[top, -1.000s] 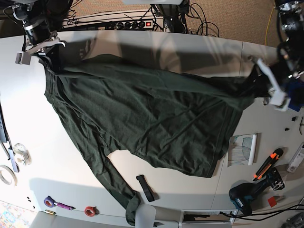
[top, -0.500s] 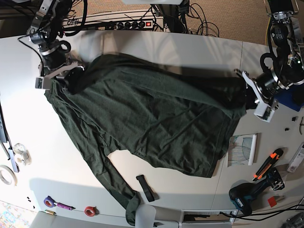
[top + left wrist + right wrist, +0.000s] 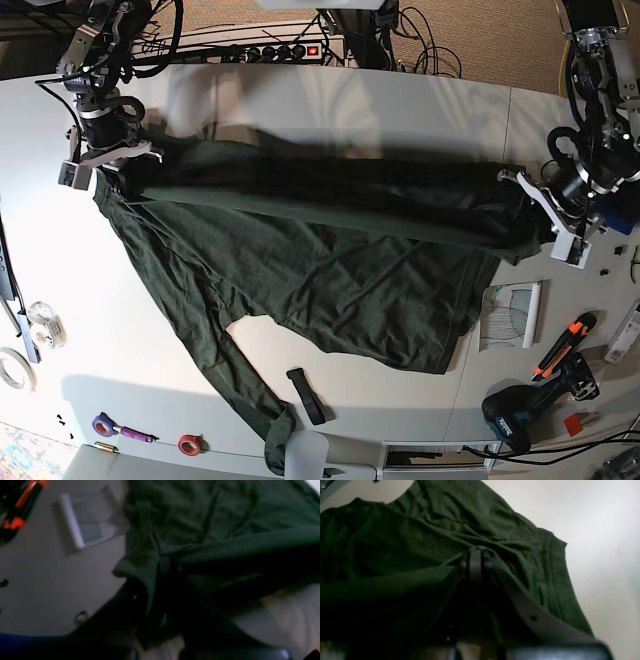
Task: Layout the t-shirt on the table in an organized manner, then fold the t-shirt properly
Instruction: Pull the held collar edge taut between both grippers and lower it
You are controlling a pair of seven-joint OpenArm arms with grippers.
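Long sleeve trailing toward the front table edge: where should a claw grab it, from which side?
Probably the bunched cuff end: doubled cloth, thicker than the flat sleeve. Come from above on the base view's left; the black strap lies close on the other side. The left claw and right claw are both shut on the t-shirt.

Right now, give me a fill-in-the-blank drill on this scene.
1. The left gripper and right gripper are both shut on the dark green fabric ____.
2. The flat black strap lies on the white ____.
3. The tape roll nearest that strap is ____ in colour.
Missing: t-shirt; table; red.
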